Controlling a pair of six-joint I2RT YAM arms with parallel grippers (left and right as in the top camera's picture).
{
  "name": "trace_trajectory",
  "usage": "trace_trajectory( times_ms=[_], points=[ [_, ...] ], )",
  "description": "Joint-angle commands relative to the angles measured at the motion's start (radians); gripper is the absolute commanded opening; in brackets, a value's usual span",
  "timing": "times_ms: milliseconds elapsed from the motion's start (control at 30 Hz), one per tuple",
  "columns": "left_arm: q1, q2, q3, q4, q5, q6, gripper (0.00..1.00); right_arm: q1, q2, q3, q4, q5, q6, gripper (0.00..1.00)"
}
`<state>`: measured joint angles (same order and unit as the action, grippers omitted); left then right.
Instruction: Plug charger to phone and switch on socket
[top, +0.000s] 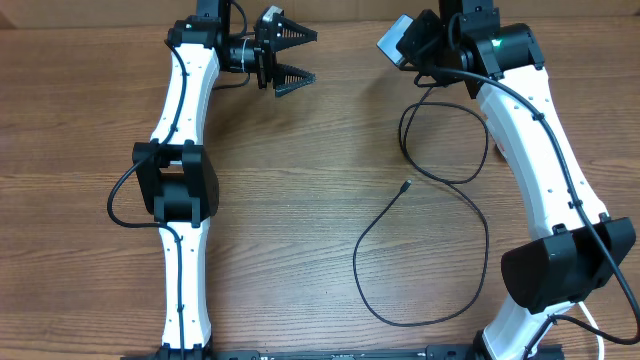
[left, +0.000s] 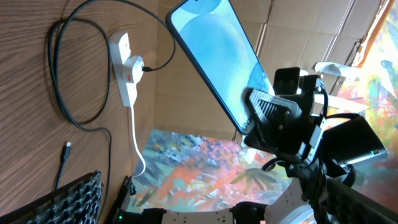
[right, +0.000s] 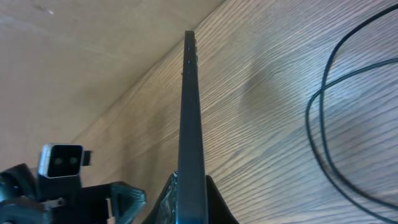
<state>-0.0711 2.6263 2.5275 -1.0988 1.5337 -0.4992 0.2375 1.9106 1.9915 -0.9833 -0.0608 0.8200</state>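
Table (top: 300, 220) ctr open, wide lane btw arms; charger (top: 405, 187) loops clutter R side, flat on wood.

My bench (top: 300, 200) is brown wood with thin wavy lines running along it. My left arm (top: 185, 100) and my right arm (top: 540, 130) are white, with black parts at the bends. A tiny green light (top: 493, 43) glows on the right one, at the far end. The phone (left: 217, 56) has a light blue screen and a black edge. The charger (top: 356, 258) is black all along. The socket (left: 124, 74) is white with a red switch, and its cord (left: 135, 137) is white too. Past the bench, the wall (left: 199, 168) has a messy pattern of orange, blue and green.
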Motion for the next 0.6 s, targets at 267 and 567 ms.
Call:
trace_trajectory(
  times_ms=[267, 567],
  points=[
    [0.005, 0.01, 0.026, 0.0, -0.105, -0.074, 1.0, 0.003, -0.05, 0.033, 0.057, -0.072, 0.133, 0.04],
    [0.005, 0.01, 0.026, 0.0, -0.096, -0.228, 1.0, 0.002, -0.05, 0.033, 0.077, -0.072, 0.217, 0.04]
  ],
)
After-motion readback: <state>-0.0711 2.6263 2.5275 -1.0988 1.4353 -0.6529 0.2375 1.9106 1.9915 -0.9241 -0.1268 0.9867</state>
